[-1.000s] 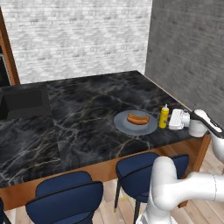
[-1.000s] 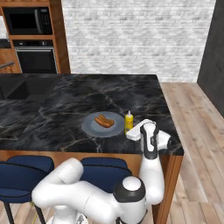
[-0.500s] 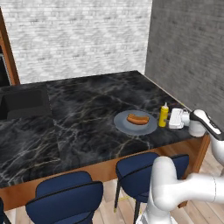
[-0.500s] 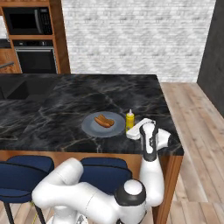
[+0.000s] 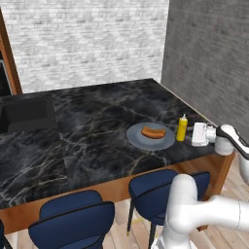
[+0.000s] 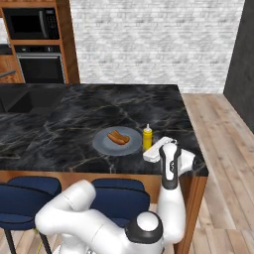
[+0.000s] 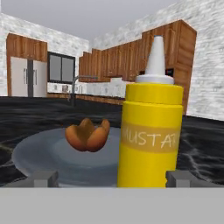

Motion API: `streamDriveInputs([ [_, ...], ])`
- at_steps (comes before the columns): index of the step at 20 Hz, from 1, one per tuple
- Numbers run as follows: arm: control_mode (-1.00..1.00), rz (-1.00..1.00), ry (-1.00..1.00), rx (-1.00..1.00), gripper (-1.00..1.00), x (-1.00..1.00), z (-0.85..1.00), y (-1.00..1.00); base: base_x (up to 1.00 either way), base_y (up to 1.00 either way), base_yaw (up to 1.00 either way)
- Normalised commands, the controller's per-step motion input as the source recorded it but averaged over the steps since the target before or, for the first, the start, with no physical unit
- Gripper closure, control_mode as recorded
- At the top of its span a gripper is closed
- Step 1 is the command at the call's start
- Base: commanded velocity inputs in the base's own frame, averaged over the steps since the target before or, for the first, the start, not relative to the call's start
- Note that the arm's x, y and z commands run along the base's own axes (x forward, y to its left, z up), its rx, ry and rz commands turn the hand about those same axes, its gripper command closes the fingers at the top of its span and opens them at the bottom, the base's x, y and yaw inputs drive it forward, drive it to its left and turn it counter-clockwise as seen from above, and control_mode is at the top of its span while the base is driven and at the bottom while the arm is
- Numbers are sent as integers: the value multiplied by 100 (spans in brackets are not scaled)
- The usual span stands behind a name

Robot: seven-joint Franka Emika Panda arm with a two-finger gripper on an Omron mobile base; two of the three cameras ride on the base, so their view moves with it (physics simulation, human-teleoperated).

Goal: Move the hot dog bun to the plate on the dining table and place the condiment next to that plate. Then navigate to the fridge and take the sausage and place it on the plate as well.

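Observation:
The yellow condiment (image 7: 151,135) bottle stands upright on the dining table (image 5: 97,126), just right of the grey-blue plate (image 5: 133,137). The tan-orange hot dog bun (image 5: 153,132) lies on that plate. My gripper (image 7: 111,179) is level with the bottle's base and open, its fingertips (image 7: 43,178) spread wide on either side of the bottle with a clear gap on the left. From the base, the gripper (image 5: 195,134) sits close beside the condiment (image 5: 182,128) near the table's right end. The sausage is on the plate too. A grey fridge (image 7: 26,78) stands far behind.
Blue stools (image 5: 160,187) are tucked under the table's near edge. A dark sink recess (image 5: 24,114) lies at the table's left. A grey wall (image 5: 209,58) rises beyond the right end. Wooden cabinets with an oven (image 6: 39,64) stand at the back.
The jaws have spread apart and let go of the condiment bottle, which stays standing beside the plate. The arm has barely moved.

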Motion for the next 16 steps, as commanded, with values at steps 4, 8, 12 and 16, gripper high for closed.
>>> streamDriveInputs([
  [4,-100,0,-3,0,-100,-58,38,0,0,0,0],
  [8,-100,0,-5,0,-100,-59,65,3,0,0,0],
  [12,-100,0,-1,0,-100,-59,70,19,0,0,0],
  [16,-100,0,7,0,-100,-56,43,47,0,0,0],
])
